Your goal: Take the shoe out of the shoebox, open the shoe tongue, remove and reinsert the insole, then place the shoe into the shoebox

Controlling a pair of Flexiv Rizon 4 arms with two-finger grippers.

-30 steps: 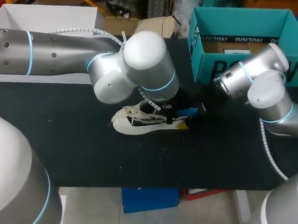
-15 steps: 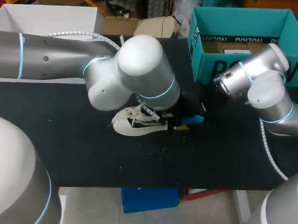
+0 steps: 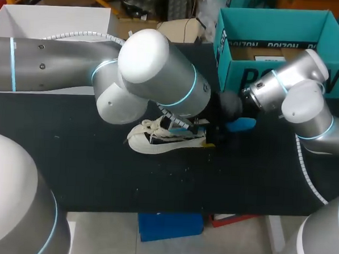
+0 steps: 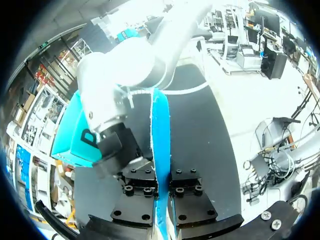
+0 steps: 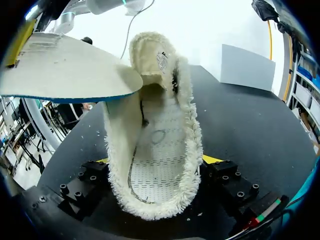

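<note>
A white fluffy-lined shoe (image 3: 157, 139) lies on its sole mid-table, heel toward the teal shoebox (image 3: 263, 72). In the right wrist view the shoe (image 5: 160, 150) sits heel-first between my right gripper's (image 5: 157, 167) widely spread fingers (image 5: 213, 159), which press it from both sides. The insole (image 5: 65, 70), white on top and blue beneath, hangs above the shoe, free of it. My left gripper (image 4: 161, 200) is shut on the insole (image 4: 160, 130), seen edge-on. In the head view the insole (image 3: 241, 124) shows blue beside the heel, and the left gripper itself shows dark at the end of its arm.
The open teal shoebox stands at the back right on the black table (image 3: 99, 174), just behind my right arm (image 3: 296, 105). A white box (image 3: 50, 18) sits at the back left. My left arm (image 3: 155, 75) spans the table above the shoe.
My left gripper has drawn the blue insole out of the shoe's heel and carried it to the right and up. The shoe and my right arm have stayed still.
</note>
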